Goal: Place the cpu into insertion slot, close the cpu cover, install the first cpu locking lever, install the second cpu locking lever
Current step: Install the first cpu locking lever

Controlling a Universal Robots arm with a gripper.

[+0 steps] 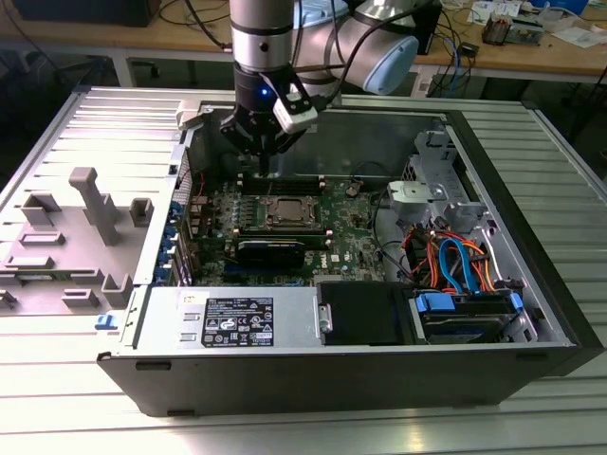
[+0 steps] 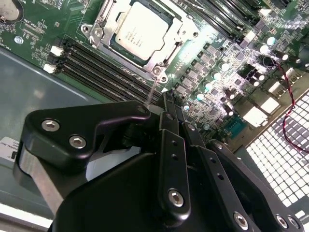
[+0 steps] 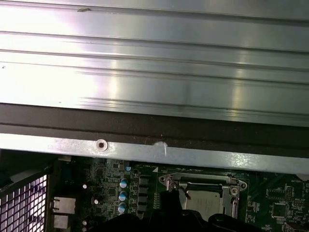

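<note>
The cpu [image 1: 287,210] [image 2: 145,31] [image 3: 207,203], a silver-grey square, lies in the motherboard socket. The cpu cover [image 2: 179,30] [image 1: 268,216] lies flat around it as a silver frame. My gripper [image 1: 263,163] [image 2: 166,98] hangs just past the socket's far edge, near the case's back wall, its fingers drawn together to one tip. A thin silver lever rod [image 2: 154,89] rises from the socket corner beside the fingertips; I cannot tell if it touches them. In the first wrist view the dark fingertip [image 3: 169,198] sits at the socket's corner.
The open computer case [image 1: 531,275] rests on a ribbed metal table. A power supply [image 1: 237,318] fills its near side, with a drive cage and coloured cables [image 1: 455,265] at the exterior view's right. A black block [image 1: 270,251] sits in front of the socket. Grey fixture posts [image 1: 85,204] stand outside.
</note>
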